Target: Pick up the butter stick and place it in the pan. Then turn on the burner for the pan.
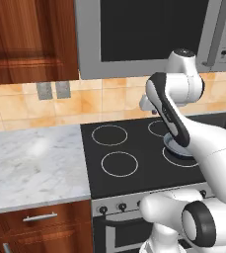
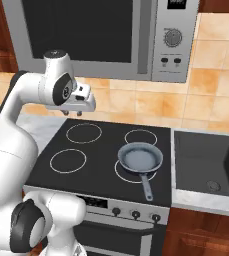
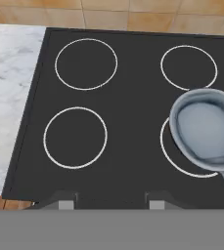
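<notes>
The blue-grey pan (image 2: 140,159) sits on the front right of the black cooktop (image 2: 101,155), its thin dark handle (image 2: 147,187) pointing toward the stove front. It rests a little off-centre on the widest white ring, the burner (image 3: 174,163). In the hand view the pan (image 3: 206,129) is at the right, and nothing lies in it. My gripper (image 2: 72,113) hangs high above the cooktop's front, near the middle, open, with nothing between its fingertips (image 3: 67,200). From the left base my arm covers most of the pan (image 1: 175,145). The butter stick is out of view.
Three smaller white rings (image 3: 86,64) mark the other burners. Knobs (image 2: 135,214) line the stove front. A marble counter (image 1: 30,163) lies left of the cooktop, a dark sink (image 2: 206,160) to its right. A microwave (image 2: 96,30) hangs close above.
</notes>
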Available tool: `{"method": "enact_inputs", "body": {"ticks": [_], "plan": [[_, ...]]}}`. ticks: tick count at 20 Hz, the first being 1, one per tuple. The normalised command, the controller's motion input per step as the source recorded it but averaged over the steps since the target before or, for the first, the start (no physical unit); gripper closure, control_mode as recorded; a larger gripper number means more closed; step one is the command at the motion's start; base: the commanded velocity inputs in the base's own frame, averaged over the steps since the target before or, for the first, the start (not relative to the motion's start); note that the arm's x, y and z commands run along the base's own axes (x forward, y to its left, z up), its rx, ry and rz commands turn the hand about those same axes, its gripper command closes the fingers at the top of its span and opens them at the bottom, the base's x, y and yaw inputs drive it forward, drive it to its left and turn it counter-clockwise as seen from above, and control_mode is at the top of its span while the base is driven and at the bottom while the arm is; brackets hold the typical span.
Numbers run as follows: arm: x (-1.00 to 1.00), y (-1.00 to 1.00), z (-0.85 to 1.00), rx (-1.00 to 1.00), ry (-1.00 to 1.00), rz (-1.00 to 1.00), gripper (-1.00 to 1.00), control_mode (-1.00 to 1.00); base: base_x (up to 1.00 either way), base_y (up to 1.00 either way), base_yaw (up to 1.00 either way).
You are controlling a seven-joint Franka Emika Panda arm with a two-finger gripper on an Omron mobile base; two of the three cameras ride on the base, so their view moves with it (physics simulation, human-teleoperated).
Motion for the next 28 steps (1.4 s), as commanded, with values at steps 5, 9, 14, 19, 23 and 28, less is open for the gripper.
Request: {"method": "enact_inputs", "body": {"ticks": [5,9,14,19,23,28], "plan": [[-0.02,0.00,0.00,0.00,-0.02,0.00,-1.00,1.00,-0.30,-0.06,-0.01],[0.00,0.00,0.00,0.00,0.00,0.00,-1.00,1.00,-0.73,-0.41,-0.04],[0.00,0.00,0.00,0.00,0.00,0.00,-1.00,1.00,-0.61,-0.71,-0.01],[0.00,0.00,0.00,0.00,0.00,0.00,-1.00,1.00,-0.41,-0.94,0.00],[0.00,0.00,0.00,0.00,0.00,0.00,-1.00,1.00,-0.20,-1.00,0.00],[0.00,0.00,0.00,0.00,0.00,0.00,-1.00,1.00,-0.14,-1.00,0.00]]}}
